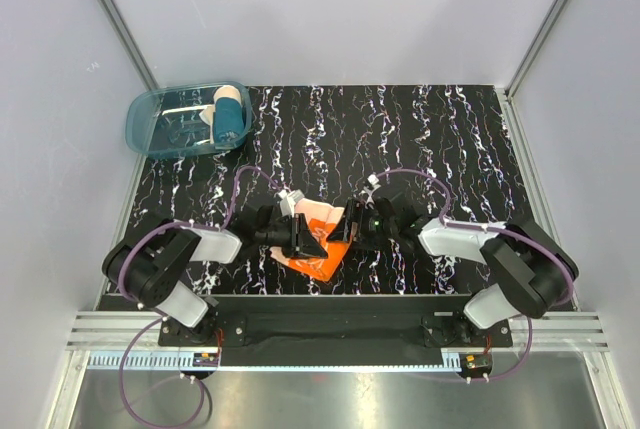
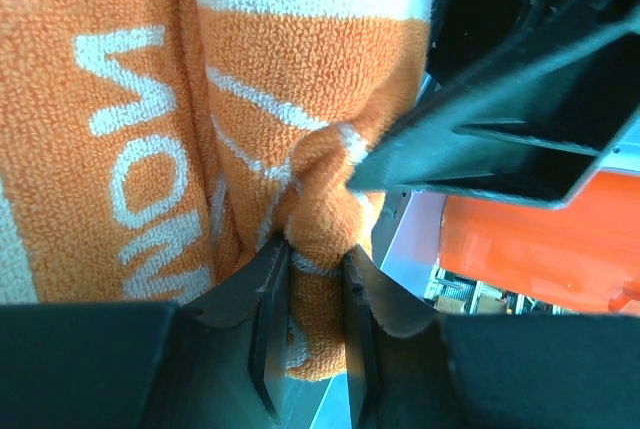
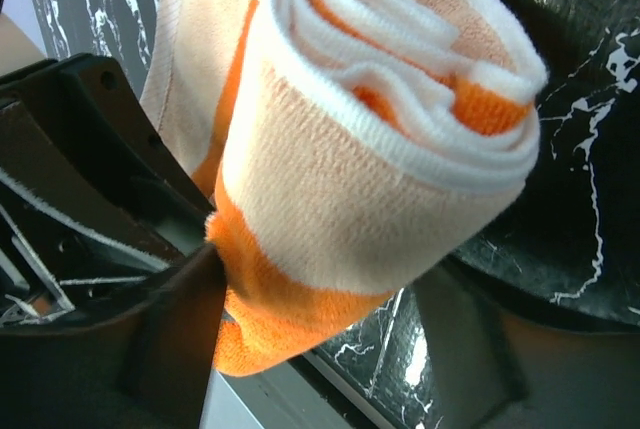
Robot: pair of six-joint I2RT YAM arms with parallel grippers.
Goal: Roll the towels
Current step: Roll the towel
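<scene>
Orange towel (image 1: pixel 325 249), soft and apt to unroll, we judge best gripped across the roll; left pincer (image 2: pixel 310 319) clenches a fold, right pincer (image 3: pixel 320 334) indeterminate.

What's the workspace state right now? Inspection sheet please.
Surface: black white-veined marble-pattern tabletop, flat.
Job's things: orange-and-white terry towel, partly rolled, front centre; teal-and-beige rolled towel in blue translucent plastic tub, far left.
Clutter: nothing seen.
Grippers: left pincer shut on a towel fold; right pincer open at the rolled end.
Cables: purple cables loop over both arms.
Surroundings: white enclosure walls; aluminium rail at near edge.
</scene>
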